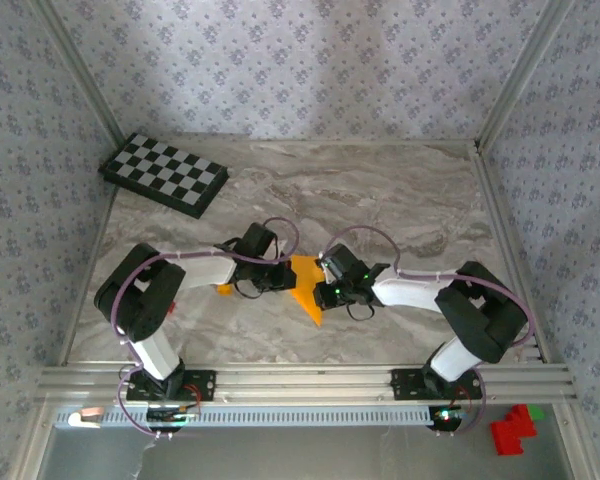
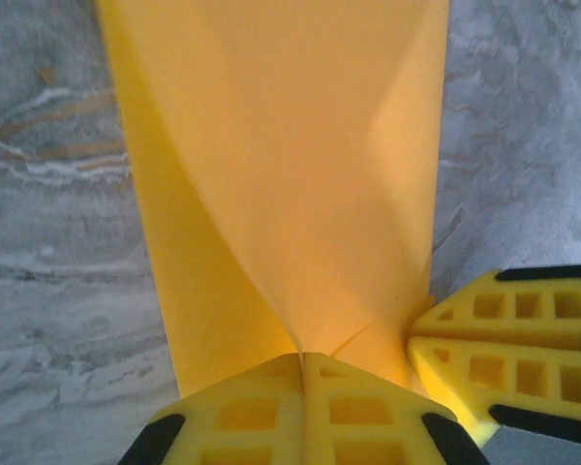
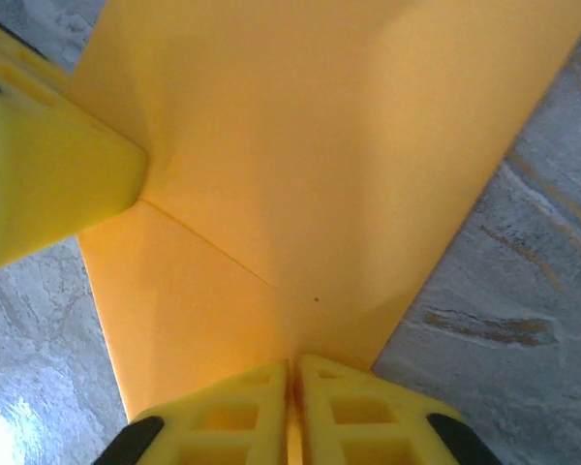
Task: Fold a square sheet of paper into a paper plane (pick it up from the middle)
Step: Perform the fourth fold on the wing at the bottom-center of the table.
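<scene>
We find the square sheet of paper [image 1: 306,288], creased narrower, between the arms at the middle of the table [image 1: 400,200]. On one edge the left gripper [image 2: 302,360] clamps it, jaws fully together; the right gripper [image 3: 292,370] is opening to let go of the opposite edge. We judge only the left grip steadies it for the next fold.

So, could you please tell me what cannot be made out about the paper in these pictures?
Top view: the paper is small, and the left gripper and right gripper cover its middle, so its folds cannot be read.
Left wrist view: its far end is cut off by the top edge.
Right wrist view: likewise, and the left gripper's finger is blurred.
</scene>
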You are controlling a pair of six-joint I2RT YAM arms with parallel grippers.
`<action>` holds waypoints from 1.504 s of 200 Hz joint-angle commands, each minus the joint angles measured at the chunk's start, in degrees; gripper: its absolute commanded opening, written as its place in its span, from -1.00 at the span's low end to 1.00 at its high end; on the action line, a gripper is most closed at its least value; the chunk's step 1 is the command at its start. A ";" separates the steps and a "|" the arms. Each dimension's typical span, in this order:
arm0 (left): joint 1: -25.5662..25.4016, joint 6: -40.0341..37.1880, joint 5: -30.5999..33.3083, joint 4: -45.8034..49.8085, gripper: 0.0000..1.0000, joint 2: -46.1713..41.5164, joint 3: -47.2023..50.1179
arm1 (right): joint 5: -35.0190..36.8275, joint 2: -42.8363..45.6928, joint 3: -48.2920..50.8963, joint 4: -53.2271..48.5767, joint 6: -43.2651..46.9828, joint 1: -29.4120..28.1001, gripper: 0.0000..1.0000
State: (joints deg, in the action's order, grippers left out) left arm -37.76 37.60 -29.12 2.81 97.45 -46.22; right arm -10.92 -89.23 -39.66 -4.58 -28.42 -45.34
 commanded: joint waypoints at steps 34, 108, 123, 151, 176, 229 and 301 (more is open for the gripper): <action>-1.09 6.60 4.71 5.30 -1.00 -6.03 1.32 | 5.81 6.58 -4.18 -11.05 7.25 -3.24 -0.39; -0.98 13.56 4.60 6.48 -1.00 -6.61 1.44 | 21.74 5.00 -5.76 -5.15 7.49 -18.10 -0.14; -1.00 14.54 4.78 7.11 -1.00 -6.92 1.24 | 25.38 2.75 -6.17 -3.76 6.54 -20.63 -0.12; -0.92 15.24 4.43 7.65 -1.00 -6.92 1.12 | 30.71 -2.19 -7.83 -3.13 5.31 -23.66 -0.12; -0.74 15.09 4.49 8.05 -1.00 -7.08 0.80 | 33.40 -4.97 -9.00 -2.91 5.19 -25.00 -0.12; -0.57 14.73 4.61 8.59 -1.00 -7.27 0.52 | 35.74 -7.17 -9.44 -2.66 5.09 -26.17 -0.16; 0.22 15.04 2.65 9.91 -1.00 -7.07 -0.22 | 32.41 -0.70 -0.56 7.03 7.80 -24.93 -0.30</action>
State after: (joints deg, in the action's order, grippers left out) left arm -37.87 52.42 -24.64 10.74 91.85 -44.73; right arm 22.50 -92.64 -42.87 -2.83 -22.22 -70.94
